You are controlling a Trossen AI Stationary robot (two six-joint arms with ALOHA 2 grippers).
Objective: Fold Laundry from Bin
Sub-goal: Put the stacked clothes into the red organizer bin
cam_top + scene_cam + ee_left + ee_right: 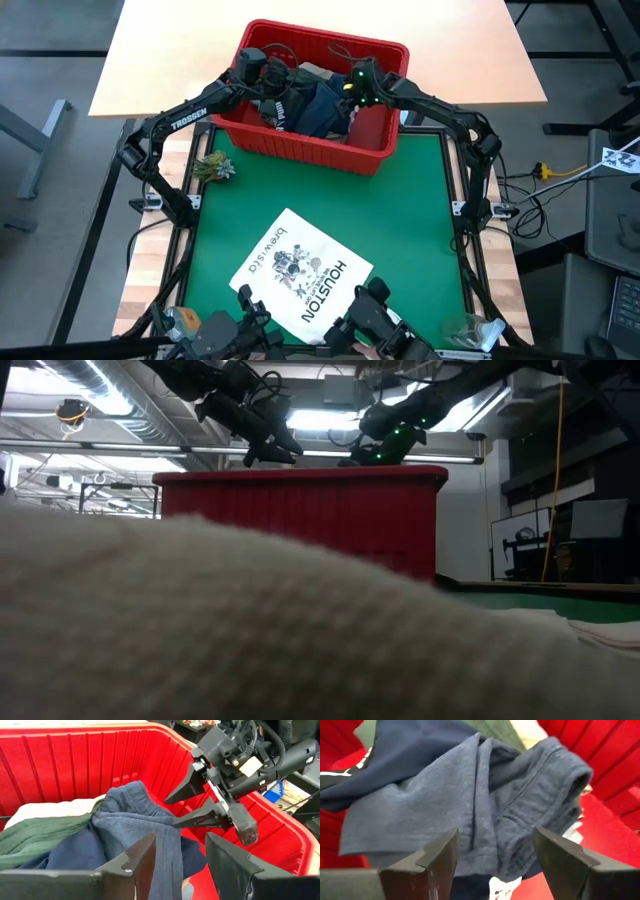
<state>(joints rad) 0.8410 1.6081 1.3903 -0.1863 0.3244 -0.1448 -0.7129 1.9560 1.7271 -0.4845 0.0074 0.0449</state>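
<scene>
Claws (181, 865) (496, 865) gape over laundry (135, 827) inside bin (300, 148).

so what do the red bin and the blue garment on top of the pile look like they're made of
The red rectangular bin looks like moulded plastic: its walls are smooth and slightly glossy, with regular upright ribs. The crumpled blue garment on top seems to be a soft woven or knit cotton, possibly light denim: it is matte, with a fine heathered grain, stitched seams and a thick hem. The exact fabric cannot be told by sight.
</scene>
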